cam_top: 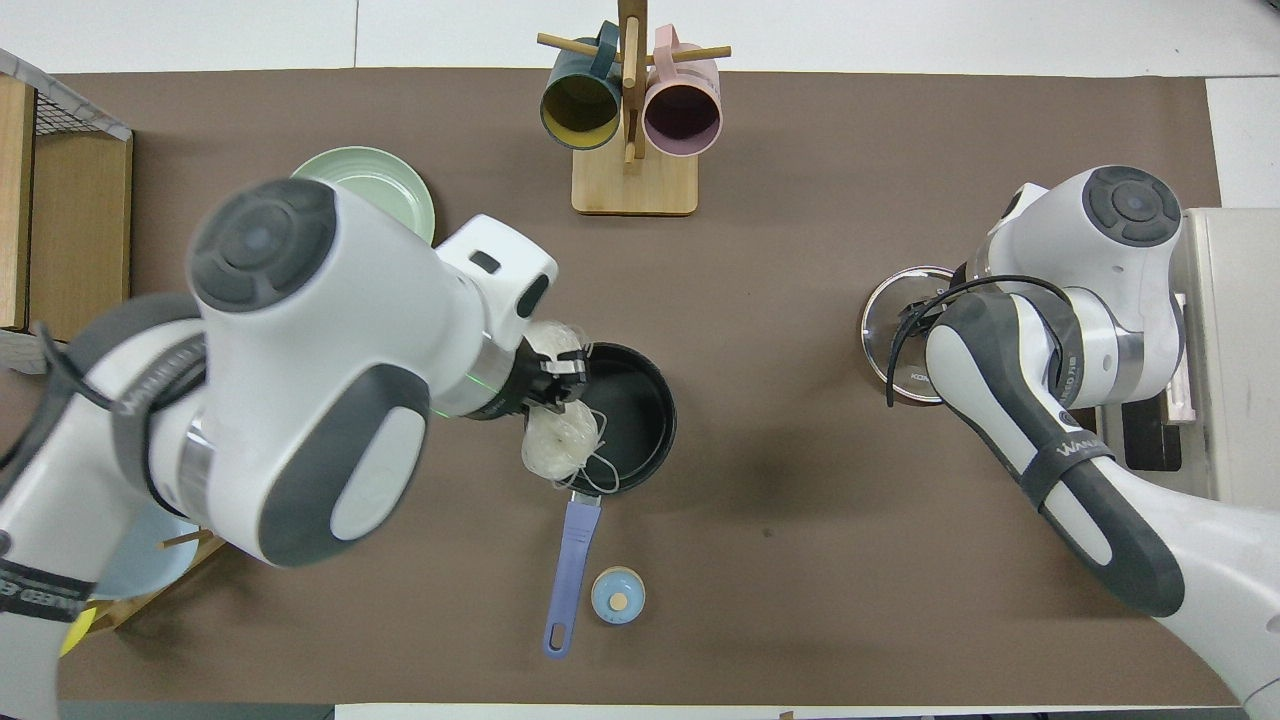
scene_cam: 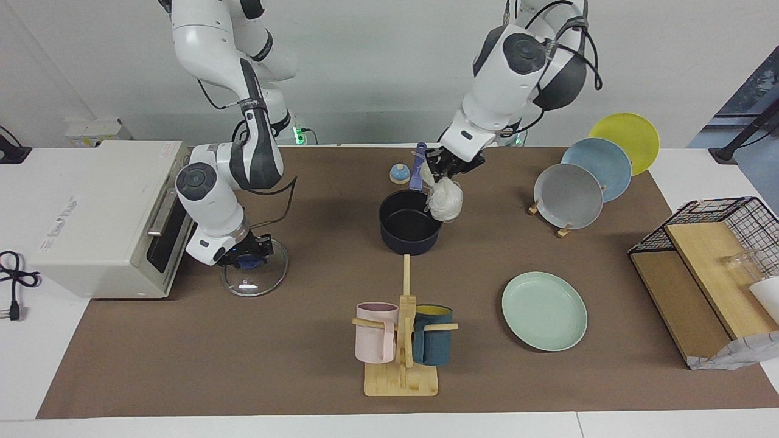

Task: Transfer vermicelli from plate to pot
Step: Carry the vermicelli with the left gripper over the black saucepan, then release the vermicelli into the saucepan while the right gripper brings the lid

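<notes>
My left gripper [scene_cam: 448, 168] is shut on the vermicelli [scene_cam: 446, 201], a translucent whitish bundle that hangs over the pot's rim at the left arm's end. In the overhead view the vermicelli [cam_top: 560, 440] spreads on both sides of the left gripper [cam_top: 556, 381]. The pot [scene_cam: 409, 230] is dark navy with a black inside, and its blue handle [cam_top: 570, 565] points toward the robots. The mint-green plate [scene_cam: 544, 311] lies bare, farther from the robots than the pot. My right gripper [scene_cam: 246, 258] is low on the knob of a glass lid [scene_cam: 255, 278] that lies on the table.
A white toaster oven [scene_cam: 103, 213] stands at the right arm's end beside the lid. A wooden mug rack [scene_cam: 401, 340] holds a pink and a teal mug. A small blue bell [scene_cam: 400, 174] sits by the pot's handle. Grey [scene_cam: 568, 196], blue and yellow plates and a wire shelf [scene_cam: 712, 267] stand at the left arm's end.
</notes>
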You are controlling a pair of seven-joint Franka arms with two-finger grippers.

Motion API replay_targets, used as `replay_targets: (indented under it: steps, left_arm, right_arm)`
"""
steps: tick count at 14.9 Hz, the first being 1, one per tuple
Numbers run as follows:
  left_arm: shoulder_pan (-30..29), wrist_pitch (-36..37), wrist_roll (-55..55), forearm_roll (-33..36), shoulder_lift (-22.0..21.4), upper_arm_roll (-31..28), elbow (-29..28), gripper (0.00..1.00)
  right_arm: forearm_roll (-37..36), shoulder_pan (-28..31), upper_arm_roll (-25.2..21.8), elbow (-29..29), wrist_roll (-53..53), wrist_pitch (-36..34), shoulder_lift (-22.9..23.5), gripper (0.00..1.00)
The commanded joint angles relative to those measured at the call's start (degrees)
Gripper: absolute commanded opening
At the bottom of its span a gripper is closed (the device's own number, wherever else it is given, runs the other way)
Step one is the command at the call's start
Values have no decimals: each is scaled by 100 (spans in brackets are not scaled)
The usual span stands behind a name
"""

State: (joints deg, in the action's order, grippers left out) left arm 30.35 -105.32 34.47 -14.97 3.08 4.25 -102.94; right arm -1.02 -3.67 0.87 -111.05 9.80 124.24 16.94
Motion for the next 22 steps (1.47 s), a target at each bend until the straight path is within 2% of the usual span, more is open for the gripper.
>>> replay_targets:
  steps: [1,5,6,9,10,12,14,16,17,19,21,22]
  left_arm:
    - [445,-908,156,-129,-300,-109,-990,0]
    - [779,-2129,165,-129,16,-118,-1659,0]
    - [797,-2289,148,-129,130,-118,-1720,0]
    - [780,-2501,69,-129,333,-127,-1739,0]
    - [771,-2624,34,-120,420,-127,-1747,0]
    - [762,-2818,-10,-120,562,-135,-1747,0]
    - [692,-2739,-369,-120,579,-135,-1678,0]
    - [535,-2643,-659,-67,545,-162,-1642,100]
    - [395,-2338,-800,-50,466,-188,-1494,100]
    - [-105,-1085,-1160,-49,334,-206,-741,100]
    - [-641,-28,-1512,-41,246,-206,-19,100]
    - [-905,255,-1627,-32,150,-206,184,100]
  right_arm:
    - [-3,-99,18,311,75,-373,-68,48]
    - [14,-405,27,1040,-398,-945,-60,48]
    - [23,-572,27,1172,-608,-1067,-60,44]
    - [93,-819,27,1708,-1093,-1638,10,23]
    - [111,-846,27,1962,-1155,-1910,54,19]
    - [111,-986,27,2253,-1348,-2245,90,19]
    - [129,-1179,27,2281,-1550,-2290,64,19]
    - [120,-1294,36,2281,-1787,-2273,72,19]
    - [129,-1338,36,2281,-1849,-2255,72,19]
    - [129,-1417,36,2298,-2112,-2316,64,19]
    - [138,-1688,44,2429,-2594,-2334,90,19]
    - [138,-1890,62,2465,-2997,-2308,107,19]
